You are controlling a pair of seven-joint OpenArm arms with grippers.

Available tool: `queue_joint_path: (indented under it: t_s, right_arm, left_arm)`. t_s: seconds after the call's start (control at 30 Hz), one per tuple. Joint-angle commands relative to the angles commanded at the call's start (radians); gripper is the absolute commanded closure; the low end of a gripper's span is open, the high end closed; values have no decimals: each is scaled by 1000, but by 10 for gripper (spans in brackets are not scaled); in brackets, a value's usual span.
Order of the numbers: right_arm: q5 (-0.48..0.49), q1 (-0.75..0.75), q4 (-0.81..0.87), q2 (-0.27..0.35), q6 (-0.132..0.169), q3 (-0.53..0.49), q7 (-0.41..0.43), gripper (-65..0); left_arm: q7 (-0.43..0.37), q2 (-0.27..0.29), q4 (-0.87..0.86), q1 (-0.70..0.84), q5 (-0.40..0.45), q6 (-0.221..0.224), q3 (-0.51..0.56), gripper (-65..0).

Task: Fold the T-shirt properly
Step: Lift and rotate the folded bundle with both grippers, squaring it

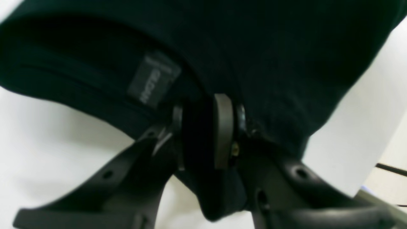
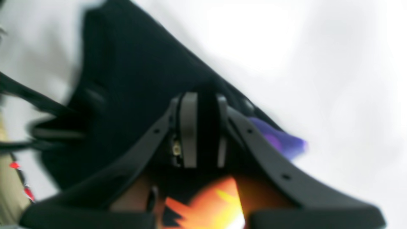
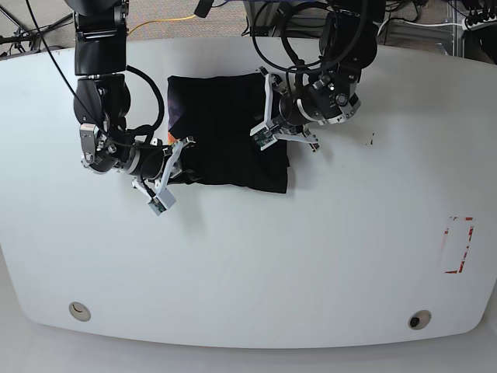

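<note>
Both grippers pinch the black T-shirt (image 3: 225,128) on the white desk (image 3: 311,256), the left gripper (image 1: 203,130) clamping cloth beside its neck label (image 1: 152,79), the right gripper (image 2: 203,127) gripping just above the orange print (image 2: 206,206).

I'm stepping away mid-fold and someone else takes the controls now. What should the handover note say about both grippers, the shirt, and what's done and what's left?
Left gripper: shut on a fold of the T-shirt, close to the neck label.
Right gripper: shut on black cloth at the shirt's opposite edge, orange print showing just below it.
Shirt: a loose, crumpled bundle on the white table, between the two arms.
Done: no neat fold yet.
Left: spread the shirt out flat, then fold it.
</note>
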Motion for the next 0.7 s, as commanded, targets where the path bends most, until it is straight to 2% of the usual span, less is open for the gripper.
queue_joint_path:
  t_s: [0.13, 0.2, 0.4, 0.53, 0.7]
  right_arm:
    - [-29, -14, 15, 9, 0, 0, 0, -76]
    - [-32, -52, 41, 38, 0, 0, 0, -76]
    - [-34, -117, 77, 43, 0, -2, 2, -75]
    - [-35, -172, 103, -9, 0, -3, 2, -75]
    - [-35, -216, 121, -74, 0, -5, 2, -73]
  left_arm:
    - [-64, -40, -126, -86, 0, 0, -3, -115]
    - [-97, -68, -186, -118, 0, 0, 2, -115]
    - [-126, -94, -324, -259, 0, 0, 3, -118]
    - [-152, -109, -411, -354, 0, 0, 3, -118]
    - [-152, -117, -431, -434, 0, 0, 3, -118]
